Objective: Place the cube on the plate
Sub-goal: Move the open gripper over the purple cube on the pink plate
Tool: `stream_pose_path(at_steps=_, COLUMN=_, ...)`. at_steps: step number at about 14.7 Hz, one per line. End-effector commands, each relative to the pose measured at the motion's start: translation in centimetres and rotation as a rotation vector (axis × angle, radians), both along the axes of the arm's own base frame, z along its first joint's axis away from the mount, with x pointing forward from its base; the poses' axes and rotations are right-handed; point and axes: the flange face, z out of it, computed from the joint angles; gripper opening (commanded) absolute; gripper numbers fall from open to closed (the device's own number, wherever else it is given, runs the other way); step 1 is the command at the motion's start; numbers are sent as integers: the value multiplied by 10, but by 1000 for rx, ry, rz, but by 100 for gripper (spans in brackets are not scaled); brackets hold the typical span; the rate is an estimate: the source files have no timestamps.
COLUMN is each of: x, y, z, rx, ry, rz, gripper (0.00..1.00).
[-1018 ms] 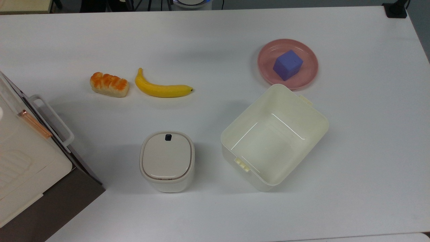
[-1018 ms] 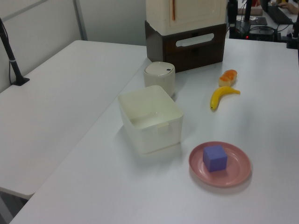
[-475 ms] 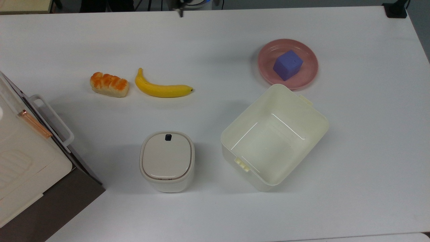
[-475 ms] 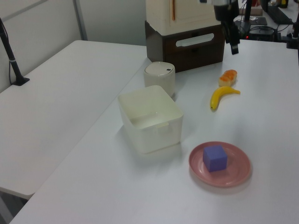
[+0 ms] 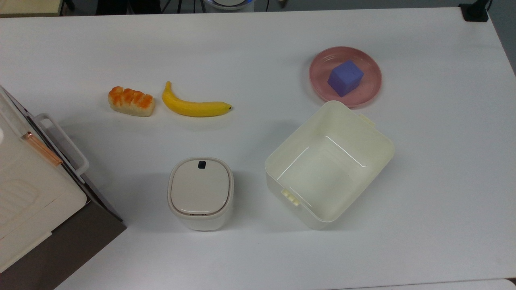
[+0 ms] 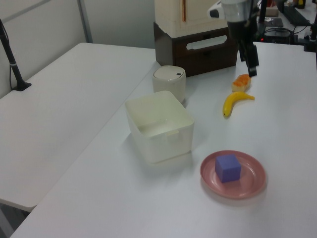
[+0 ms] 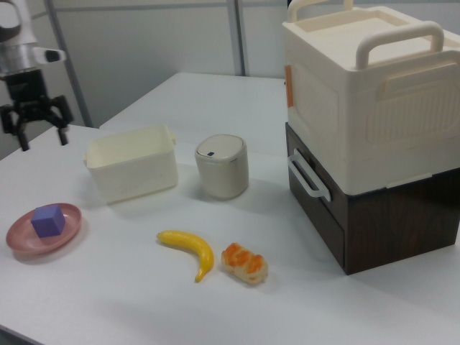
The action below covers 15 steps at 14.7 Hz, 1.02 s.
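The blue-violet cube [image 5: 345, 78] rests on the round pink plate [image 5: 373, 86], a little toward the top view's far side of its centre. Cube [image 6: 228, 167] and plate [image 6: 255, 184] lie at the front of the left view, and the same cube [image 7: 48, 220] and plate [image 7: 18, 241] sit at the right view's far left. My gripper [image 7: 43, 135] hangs open and empty in the air, above and behind the plate in the right view. In the left view the gripper [image 6: 251, 63] hovers over the table near the bread.
A cream tub [image 5: 379, 137] stands open right beside the plate. A small lidded bin [image 5: 200, 192], a banana [image 5: 193, 106] and a bread piece [image 5: 131, 101] lie on the white table. A cream box on a brown drawer unit [image 7: 374, 208] fills one end.
The arm has come into the left view and moved lower, toward the bread. In the top view its tip has shifted right along the far edge. Cube and plate have not moved.
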Motion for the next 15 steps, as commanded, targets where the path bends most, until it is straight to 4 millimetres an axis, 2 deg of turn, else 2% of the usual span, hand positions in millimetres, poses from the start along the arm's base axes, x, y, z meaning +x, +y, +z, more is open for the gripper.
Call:
stream_pose_path(at_steps=1, x=-30, y=58, z=-14, rx=-43, ry=-12, rz=23, gripper=100)
stream_pose_path(at_steps=3, x=-38, y=86, z=-30, rx=-55, ry=-1, rz=45, gripper=100)
stream_pose_path(at_steps=4, x=-39, y=98, z=-44, rx=-45, ry=-13, rz=60, gripper=100)
stream_pose_path(at_steps=6, x=-31, y=108, z=-80, rx=5, ry=-82, rz=83, gripper=100)
stream_pose_path(at_steps=8, x=-28, y=116, z=-115, rx=-14, ry=-107, rz=122, gripper=100)
stream_pose_path(at_steps=10, x=-32, y=135, z=-141, rx=-37, ry=-80, rz=173, gripper=100)
stream_pose_path(at_steps=13, x=-30, y=142, z=-168, rx=-58, ry=-47, rz=192, gripper=100)
stream_pose_path(at_steps=15, x=-29, y=144, z=-175, rx=-66, ry=-36, rz=212, gripper=100)
